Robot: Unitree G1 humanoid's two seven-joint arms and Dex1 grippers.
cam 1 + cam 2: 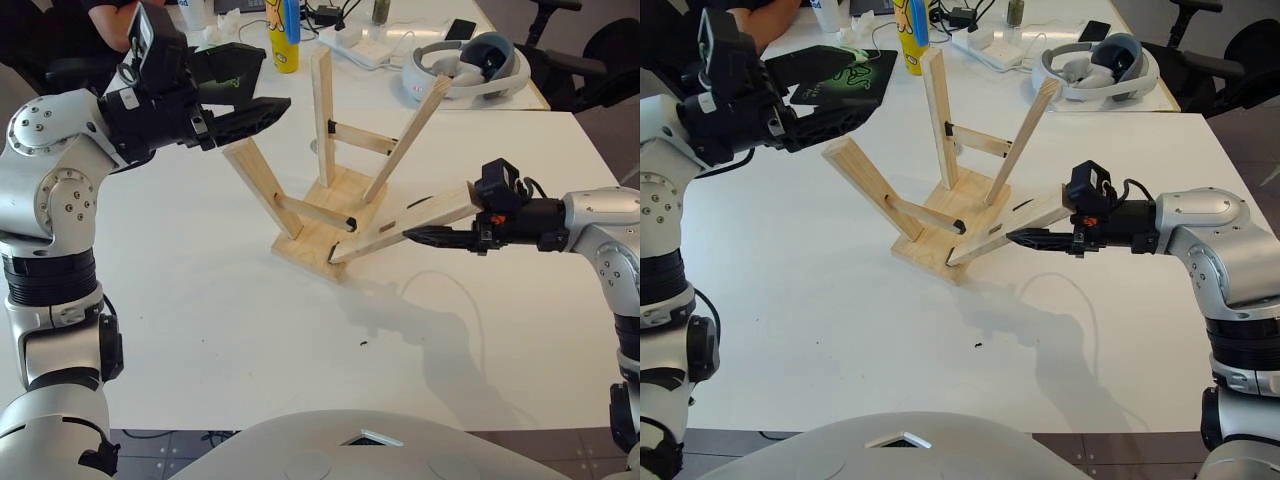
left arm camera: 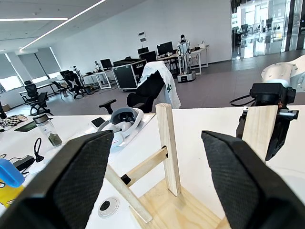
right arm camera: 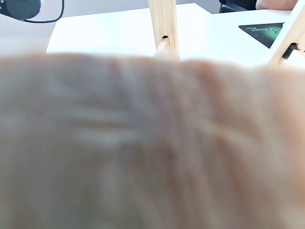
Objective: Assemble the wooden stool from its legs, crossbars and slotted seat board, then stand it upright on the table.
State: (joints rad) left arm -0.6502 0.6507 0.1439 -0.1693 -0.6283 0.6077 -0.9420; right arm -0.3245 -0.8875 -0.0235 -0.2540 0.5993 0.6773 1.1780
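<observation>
So the stool [image 1: 338, 188] sits upside down mid-desk [image 1: 200, 330], with its seat board [image 1: 303, 250] flat on the desk and its legs [image 1: 322, 110] sticking up. Right gripper [image 1: 432, 237] is clamped on the leg [image 1: 400, 225] leaning low off the stool's right side. Left gripper [image 1: 248, 98] hangs wide open just above the stool's left leg [image 1: 262, 190].

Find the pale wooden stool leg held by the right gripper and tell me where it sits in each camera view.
Left eye view: the pale wooden stool leg slants right of centre, into the right gripper.
Right eye view: the leg, near centre.
Left wrist view: the leg, end-on, in that gripper.
Right wrist view: the leg, blurred, before other legs.
Landmark: white headset, both eye views and left wrist view.
</observation>
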